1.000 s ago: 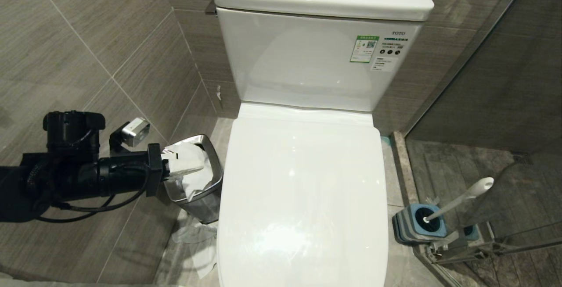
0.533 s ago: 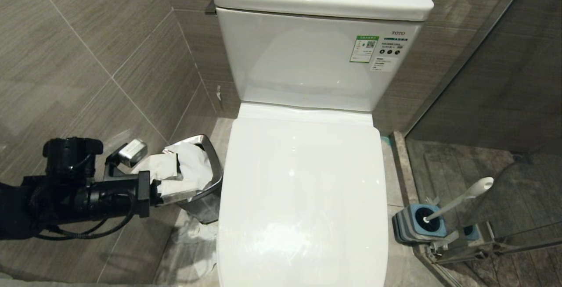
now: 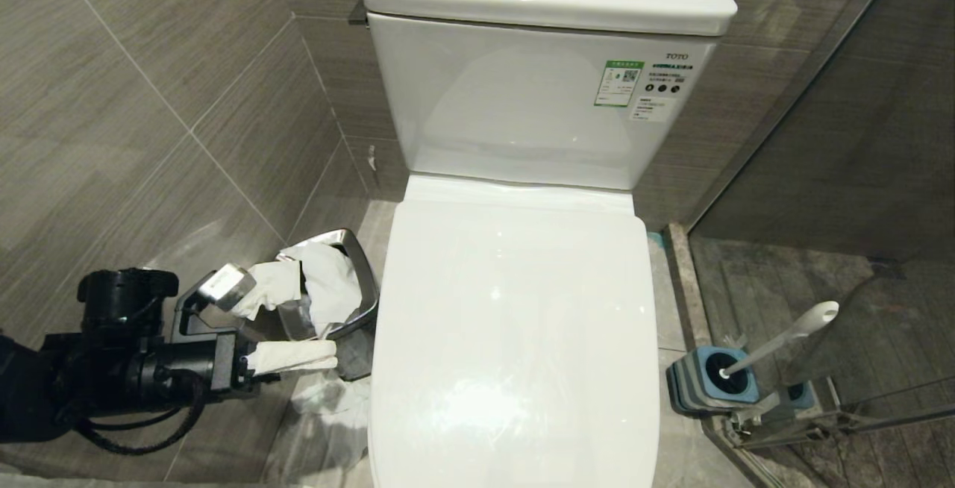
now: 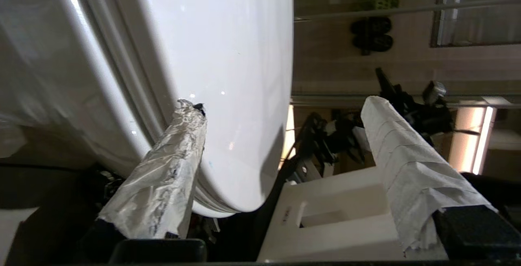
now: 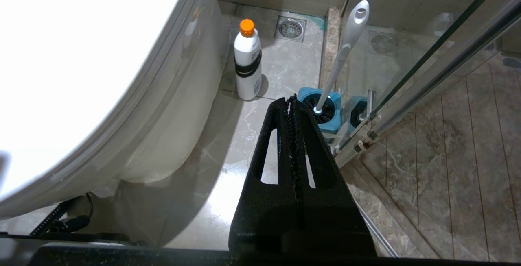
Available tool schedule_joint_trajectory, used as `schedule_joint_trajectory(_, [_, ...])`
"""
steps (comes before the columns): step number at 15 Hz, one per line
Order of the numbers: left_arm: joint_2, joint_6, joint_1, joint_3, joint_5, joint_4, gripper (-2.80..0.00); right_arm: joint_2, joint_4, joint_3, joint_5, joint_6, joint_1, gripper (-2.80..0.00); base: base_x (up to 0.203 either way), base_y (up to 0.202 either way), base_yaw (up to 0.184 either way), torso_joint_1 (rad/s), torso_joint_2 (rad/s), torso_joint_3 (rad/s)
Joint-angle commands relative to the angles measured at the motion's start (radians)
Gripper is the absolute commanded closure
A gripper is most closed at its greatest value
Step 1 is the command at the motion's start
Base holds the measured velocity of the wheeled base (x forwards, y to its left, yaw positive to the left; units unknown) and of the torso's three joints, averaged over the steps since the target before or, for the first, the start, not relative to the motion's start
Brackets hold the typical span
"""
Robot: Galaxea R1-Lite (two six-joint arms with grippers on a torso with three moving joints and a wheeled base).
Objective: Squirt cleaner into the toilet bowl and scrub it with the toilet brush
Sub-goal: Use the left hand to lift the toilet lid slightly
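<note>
Looking down from the head view, I see the toilet bowl [image 3: 515, 339] with its lid shut, and my left gripper [image 3: 298, 335] beside the steel bin [image 3: 351, 309], its wrapped fingers [image 4: 163, 176] spread wide and holding nothing; the right gripper [image 5: 292, 107], pinched closed, appears only in its wrist view, which alone reveals an orange-capped bottle [image 5: 248, 60]; the toilet brush [image 3: 783, 339] stands in its blue holder [image 3: 701, 387] by the glass.

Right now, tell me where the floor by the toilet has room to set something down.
Free: floor between the bottle, the drain and the brush holder.
Crowded: the toilet's left side, where the bin stuffed with paper meets the left gripper; the right edge, blocked by the holder and the glass door.
</note>
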Motion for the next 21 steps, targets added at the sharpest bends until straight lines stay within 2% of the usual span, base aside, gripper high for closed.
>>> schedule_joint_trajectory(1, [0.016, 0.013, 0.0, 0.005, -0.024, -0.003, -2.8, 0.001, 0.0, 0.0, 0.0, 0.0, 0.0, 0.0, 0.0, 0.0, 0.0, 0.0, 0.0, 0.0])
schedule_joint_trajectory(3, [0.045, 0.043, 0.006, 0.006, -0.034, -0.002, -2.8, 0.001, 0.0, 0.0, 0.0, 0.0, 0.0, 0.0, 0.0, 0.0, 0.0, 0.0, 0.0, 0.0])
schedule_joint_trajectory(5, [0.064, 0.064, 0.012, 0.006, -0.099, -0.001, -2.8, 0.001, 0.0, 0.0, 0.0, 0.0, 0.0, 0.0, 0.0, 0.0, 0.0, 0.0, 0.0, 0.0])
schedule_joint_trajectory(6, [0.081, 0.087, 0.011, 0.006, -0.111, -0.001, -2.8, 0.001, 0.0, 0.0, 0.0, 0.0, 0.0, 0.0, 0.0, 0.0, 0.0, 0.0, 0.0, 0.0])
schedule_joint_trajectory(9, [0.112, 0.13, 0.011, 0.009, -0.11, 0.002, -2.8, 0.001, 0.0, 0.0, 0.0, 0.0, 0.0, 0.0, 0.0, 0.0, 0.0, 0.0, 0.0, 0.0])
schedule_joint_trajectory(14, [0.113, 0.173, -0.006, 0.026, -0.027, 0.005, -2.8, 0.001, 0.0, 0.0, 0.0, 0.0, 0.0, 0.0, 0.0, 0.0, 0.0, 0.0, 0.0, 0.0])
schedule_joint_trajectory(19, [0.09, 0.176, -0.038, 0.067, -0.004, 0.004, -2.8, 0.001, 0.0, 0.0, 0.0, 0.0, 0.0, 0.0, 0.0, 0.0, 0.0, 0.0, 0.0, 0.0])
schedule_joint_trajectory(21, [0.097, 0.225, -0.045, 0.1, 0.022, 0.004, -2.8, 0.001, 0.0, 0.0, 0.0, 0.0, 0.0, 0.0, 0.0, 0.0, 0.0, 0.0, 0.0, 0.0])
